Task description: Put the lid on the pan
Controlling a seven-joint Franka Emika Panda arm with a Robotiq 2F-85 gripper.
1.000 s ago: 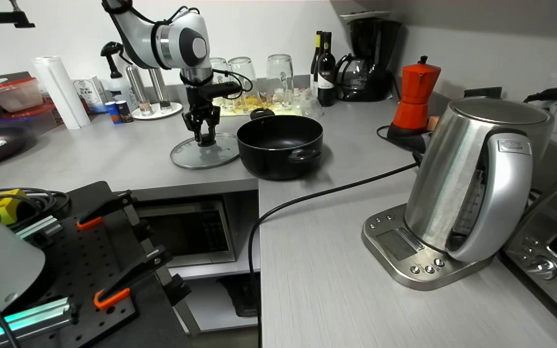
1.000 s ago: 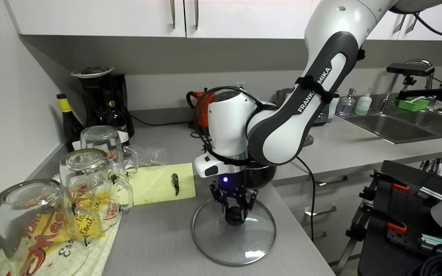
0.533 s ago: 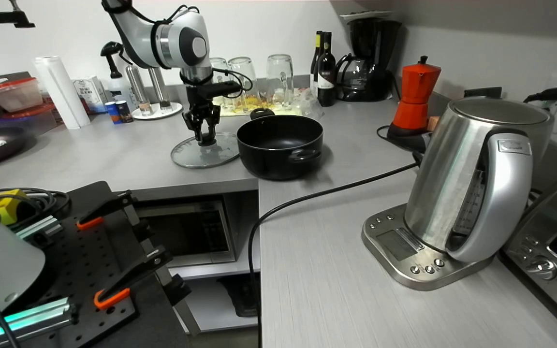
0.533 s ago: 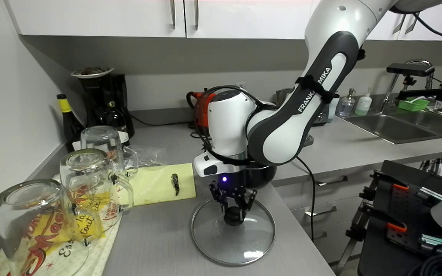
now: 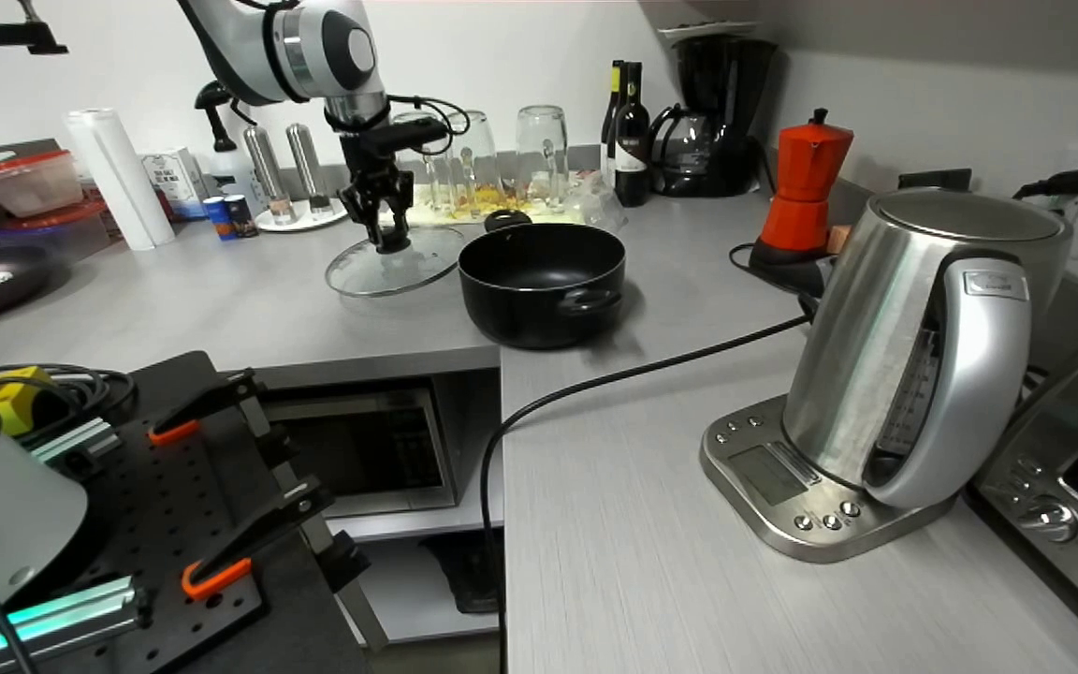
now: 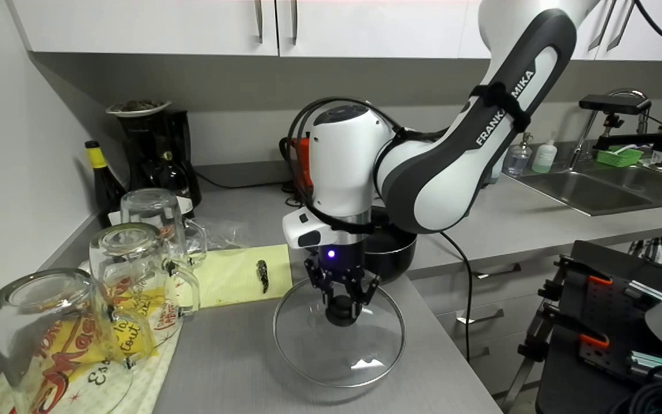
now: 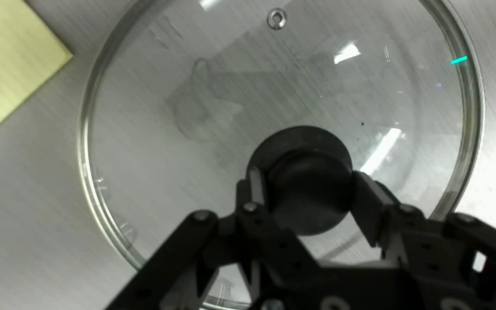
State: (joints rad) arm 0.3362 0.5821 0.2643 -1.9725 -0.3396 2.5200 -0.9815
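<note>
Closest to the wrist, the gripper [image 7: 308, 189] clasps the black knob [image 7: 310, 196] between its fingers [image 7: 370, 211], one against each side. That is the right hold: the knob sits at the middle of the lid [image 6: 339, 348], so the weight should hang evenly, whereas the glass looks too slick to pinch and the thin rim [image 7: 85, 142] gives little to grip. I judge the lid light to middling, quite rigid and breakable, so a knock is the main danger. The knob seems smooth and rounded; squeezed from only two sides, it could let the lid tip about the fingers. Shading beneath suggests the lid hangs just above the worktop [image 6: 227, 356], a little in from the front edge. Beyond it, the pan [image 5: 542, 281] stands uncovered at the inner corner, just beside the lid; whether rim and pan touch I cannot tell. Farther off, glass mugs [image 5: 542, 154] stand along the back edge and a coffee maker [image 5: 726, 103] fills the back corner.
</note>
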